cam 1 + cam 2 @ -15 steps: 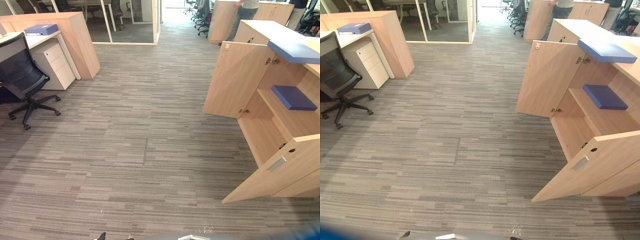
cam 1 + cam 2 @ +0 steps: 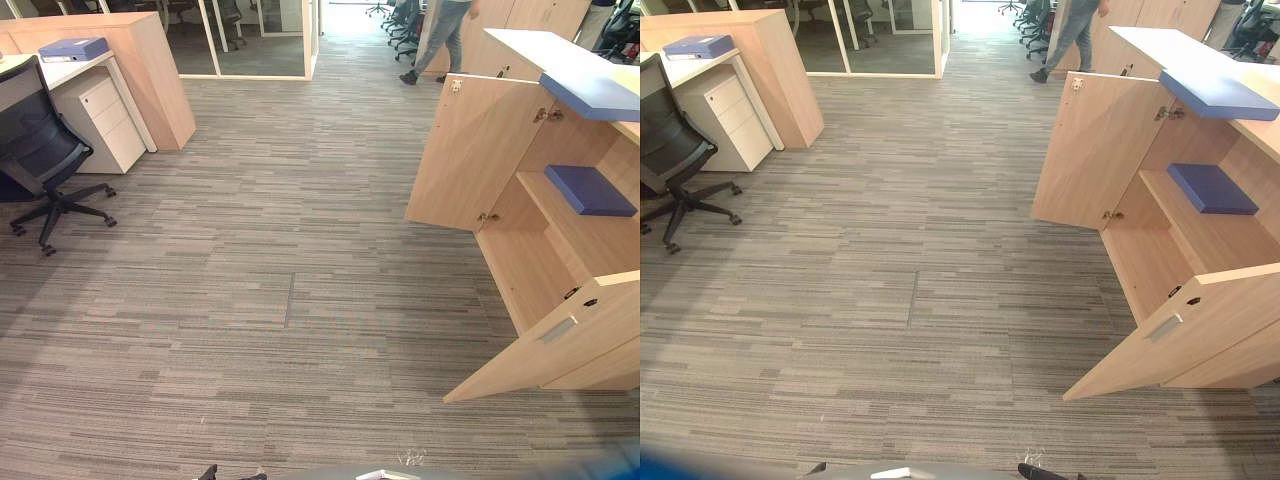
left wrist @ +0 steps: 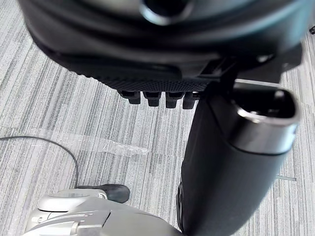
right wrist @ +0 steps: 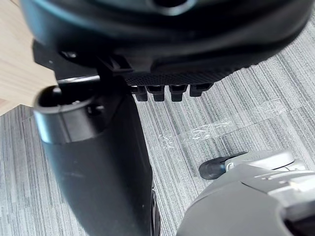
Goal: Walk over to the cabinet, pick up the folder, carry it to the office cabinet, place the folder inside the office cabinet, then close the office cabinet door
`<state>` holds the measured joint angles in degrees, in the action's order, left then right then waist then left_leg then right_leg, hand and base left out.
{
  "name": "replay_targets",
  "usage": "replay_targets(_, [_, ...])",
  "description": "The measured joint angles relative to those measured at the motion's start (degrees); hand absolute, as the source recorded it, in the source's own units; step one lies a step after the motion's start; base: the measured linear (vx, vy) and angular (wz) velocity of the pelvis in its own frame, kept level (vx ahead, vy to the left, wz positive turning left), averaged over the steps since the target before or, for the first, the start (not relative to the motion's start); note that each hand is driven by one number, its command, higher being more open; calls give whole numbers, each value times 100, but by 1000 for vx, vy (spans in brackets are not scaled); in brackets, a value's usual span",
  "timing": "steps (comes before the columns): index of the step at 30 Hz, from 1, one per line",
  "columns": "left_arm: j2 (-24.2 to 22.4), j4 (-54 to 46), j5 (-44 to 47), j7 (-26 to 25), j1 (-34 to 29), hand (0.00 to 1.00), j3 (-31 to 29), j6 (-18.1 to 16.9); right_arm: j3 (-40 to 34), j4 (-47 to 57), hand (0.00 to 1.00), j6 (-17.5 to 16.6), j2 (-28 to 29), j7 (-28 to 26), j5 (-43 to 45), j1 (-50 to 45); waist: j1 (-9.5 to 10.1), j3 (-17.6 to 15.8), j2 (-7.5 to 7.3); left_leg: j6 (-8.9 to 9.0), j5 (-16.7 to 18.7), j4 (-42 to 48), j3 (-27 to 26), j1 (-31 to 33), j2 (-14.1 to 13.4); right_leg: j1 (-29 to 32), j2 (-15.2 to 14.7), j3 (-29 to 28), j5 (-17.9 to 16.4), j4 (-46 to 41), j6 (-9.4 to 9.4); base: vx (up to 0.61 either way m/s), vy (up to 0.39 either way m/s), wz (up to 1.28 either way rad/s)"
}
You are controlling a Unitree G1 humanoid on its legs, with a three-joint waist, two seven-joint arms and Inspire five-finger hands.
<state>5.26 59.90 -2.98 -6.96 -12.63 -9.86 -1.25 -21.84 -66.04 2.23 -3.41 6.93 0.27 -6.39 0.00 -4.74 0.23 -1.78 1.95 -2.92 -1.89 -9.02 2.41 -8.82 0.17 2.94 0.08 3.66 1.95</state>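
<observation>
The head views show the room. A cabinet (image 2: 525,272) stands at the right with two doors swung wide, a far door (image 2: 470,150) and a near door (image 2: 550,345) that bears one handle (image 2: 556,329).

There are three blue folders:
- The shelf folder (image 2: 590,190) lies flat on the shelf (image 2: 592,242) inside the cabinet.
- The top folder (image 2: 605,95) lies on the cabinet's top, jutting over its edge.
- The desk folder (image 2: 72,48) lies far left on a desk (image 2: 75,72).

Under that desk stands one drawer unit (image 2: 108,122), and one black chair (image 2: 38,148) stands just beside it. One person (image 2: 445,30) walks at the far end, near the cabinet's far side. Grey carpet (image 2: 280,300) lies between the desk and the cabinet.

The wrist views add what the head views lack, namely the hands.
- The left hand (image 3: 162,59) hangs over the carpet. Its fingers (image 3: 150,98) stand in a straight row, apart from the thumb, and nothing lies between them. A strip of clear tape (image 3: 93,145) is stuck to the carpet below.
- The right hand (image 4: 162,54) is the same: its fingers (image 4: 157,92) are in a row, the thumb is clear of them, and it is empty. Its view also shows a pale wood panel (image 4: 17,64) beside the hand, and I cannot tell which part of the furniture that is.

Neither hand touches a folder.
</observation>
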Motion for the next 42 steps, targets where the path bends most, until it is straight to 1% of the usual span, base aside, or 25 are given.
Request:
replay_targets(12, [12,0,-131,-35,6,100,81,-73,3,0,100,-3,-1,63,0,0,-1,-3,6,-5,-4,-38,-16,-19,2,4,1,0,1,4,-1,0,0,0])
replay_targets(18, [43,-1,-219,-124,26,100,241,-77,3,0,100,-19,-4,84,0,1,-4,-12,19,-5,-3,-44,-35,-26,2,6,2,-11,2,4,-1,0,0,0])
replay_targets(27, [44,-1,-229,-180,28,100,249,-77,2,1,100,-28,-3,92,2,2,-5,-20,15,-3,-2,-53,-44,-17,1,12,2,-17,2,27,-2,0,0,0])
replay_targets(30, [18,-3,-229,-242,28,100,138,-77,3,10,100,-28,10,132,12,6,-1,-41,-13,11,7,-51,-61,15,-9,23,6,-2,0,51,-4,0,0,0])
replay_targets(31, [-21,-27,-222,-272,54,100,-68,-76,42,36,100,-28,27,169,20,30,8,-105,-24,63,108,154,-69,125,-26,66,4,22,-37,-33,-51,-4,-8,5])
replay_targets(32, [-43,-80,-205,-292,67,100,-177,-72,60,62,100,-30,40,186,28,46,10,-158,-38,68,255,466,-65,278,-40,104,3,59,-102,-144,-90,-25,-39,15])
replay_targets(33, [-161,-355,-166,-342,94,100,-452,-76,60,188,100,-31,59,204,172,54,32,-371,-18,151,752,1565,-88,770,-164,212,47,217,-301,-466,-151,-42,-51,20])
replay_targets(34, [-229,-456,-153,-359,116,100,-565,-78,54,248,100,-28,51,209,233,40,47,-442,20,174,937,2033,-168,966,-260,244,84,340,-417,-568,-239,-97,-51,24])
replay_targets(35, [-358,-571,-128,-407,172,100,-790,-83,61,307,100,-28,23,230,245,17,113,-516,87,296,1196,3022,-407,1387,-488,243,115,620,-560,-728,-300,-96,-29,19])
replay_targets(36, [-419,-663,-62,-437,199,100,-956,-102,73,311,100,-26,23,264,248,13,155,-562,91,314,1170,3887,-524,1757,-649,178,164,618,-613,-769,-367,-75,-30,5])
replay_targets(37, [-536,-829,30,-490,185,100,-1108,-153,94,310,100,-8,4,329,257,-2,229,-604,102,246,1158,4742,-627,2191,-816,110,190,581,-695,-867,-395,6,-23,-9])
replay_targets(38, [-601,-924,65,-524,131,100,-1127,-216,93,325,100,4,4,366,269,-2,286,-591,81,235,1293,4894,-660,2333,-901,54,174,521,-754,-913,-381,52,-13,-21])
replay_targets(39, [-618,-959,72,-528,94,100,-1127,-244,92,343,100,4,0,377,270,4,300,-565,74,242,1326,4862,-671,2413,-959,30,160,484,-779,-920,-370,100,21,-27])
replay_targets(40, [-634,-1033,76,-558,59,100,-1128,-253,90,418,100,0,-1,380,290,43,309,-544,96,251,1332,4547,-689,2524,-1060,-10,114,399,-821,-908,-335,149,74,-31])
replay_targets(42, [-673,-1074,81,-575,55,100,-1134,-254,103,514,100,-5,21,382,442,128,312,-538,103,268,1268,3834,-682,2666,-1101,-53,-61,276,-894,-908,-266,242,161,-30])
